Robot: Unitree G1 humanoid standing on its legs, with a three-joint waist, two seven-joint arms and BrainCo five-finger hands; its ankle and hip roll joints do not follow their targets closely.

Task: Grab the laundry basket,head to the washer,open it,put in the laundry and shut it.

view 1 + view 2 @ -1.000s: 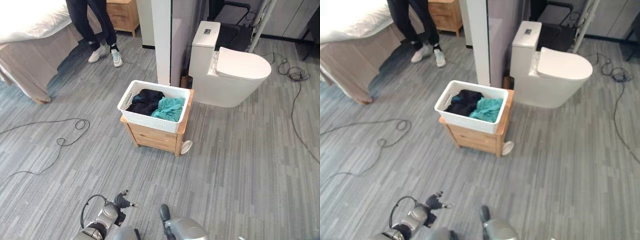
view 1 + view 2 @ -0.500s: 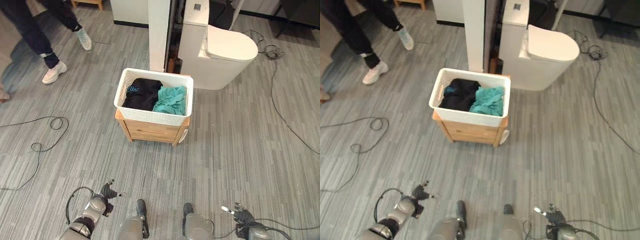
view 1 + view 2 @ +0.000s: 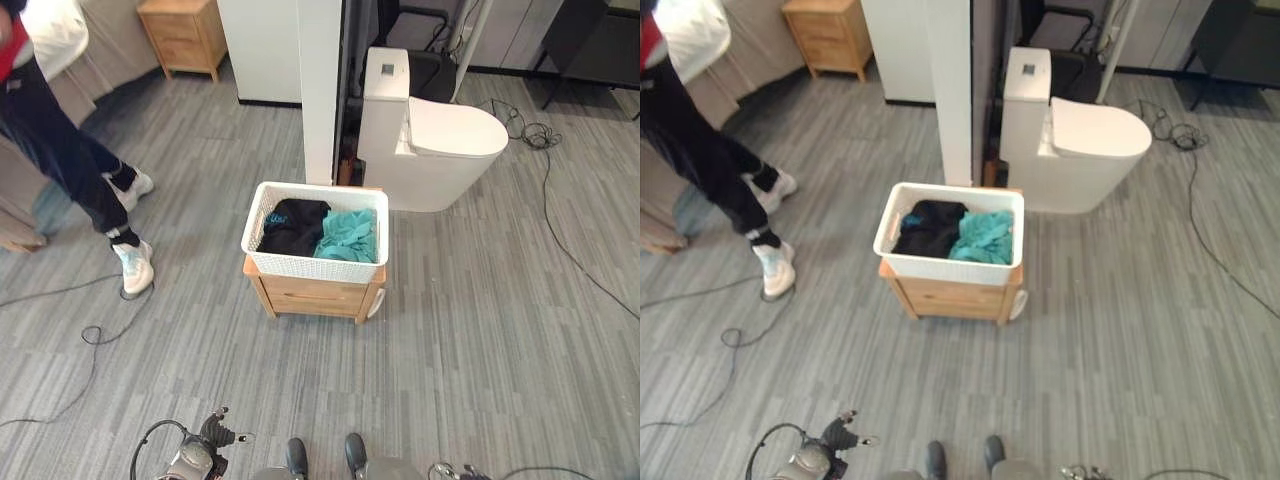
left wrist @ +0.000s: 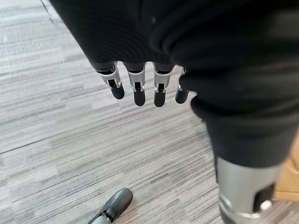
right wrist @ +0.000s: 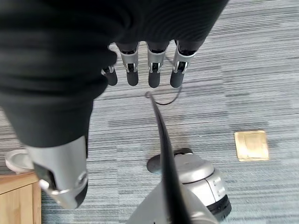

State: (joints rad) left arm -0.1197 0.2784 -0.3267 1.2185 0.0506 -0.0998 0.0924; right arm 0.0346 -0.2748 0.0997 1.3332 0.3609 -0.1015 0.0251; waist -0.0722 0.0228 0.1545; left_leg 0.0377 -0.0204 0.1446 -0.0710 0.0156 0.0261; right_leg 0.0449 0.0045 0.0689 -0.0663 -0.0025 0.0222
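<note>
Two garments (image 3: 318, 228) in basket (image 3: 312, 265), no legible txt

- The person (image 3: 60, 150) at the left is cut off by the picture's top and left edges; legs, shoes and part of the torso show.
- The wooden stand (image 3: 312, 296) under the laundry basket (image 3: 318, 266) is mostly covered by it, so its top cannot be seen.
- The black garment (image 3: 292, 224) and the teal garment (image 3: 350, 234) lie heaped in the basket; whatever lies beneath them is hidden.
- The right hand (image 3: 452, 472) sits at the bottom edge of the head views, cut off and too small to read there.
- The white pillar (image 3: 320, 90) hides part of the toilet (image 3: 430, 150) area behind it.
- The bedside cabinet (image 3: 185, 35) is cut off by the top edge.
</note>
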